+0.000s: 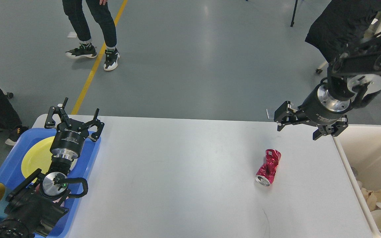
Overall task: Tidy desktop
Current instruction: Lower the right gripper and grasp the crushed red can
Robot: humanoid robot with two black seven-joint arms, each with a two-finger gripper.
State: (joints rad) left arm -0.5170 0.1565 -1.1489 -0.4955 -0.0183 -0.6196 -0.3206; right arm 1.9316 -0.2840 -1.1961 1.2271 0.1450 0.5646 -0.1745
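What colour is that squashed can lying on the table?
The crushed can is shiny red or magenta with a silver end, seen clearly in the head view.

Crushed can (pixel 268 167) on desktop (pixel 184 178) — alone.

My view looks down on a white desk (pixel 184 172) with rounded corners. A crushed red can (pixel 268 167) lies on its side toward the right, open end facing me. A blue tray (pixel 88 165) sits at the left edge, overhanging it.
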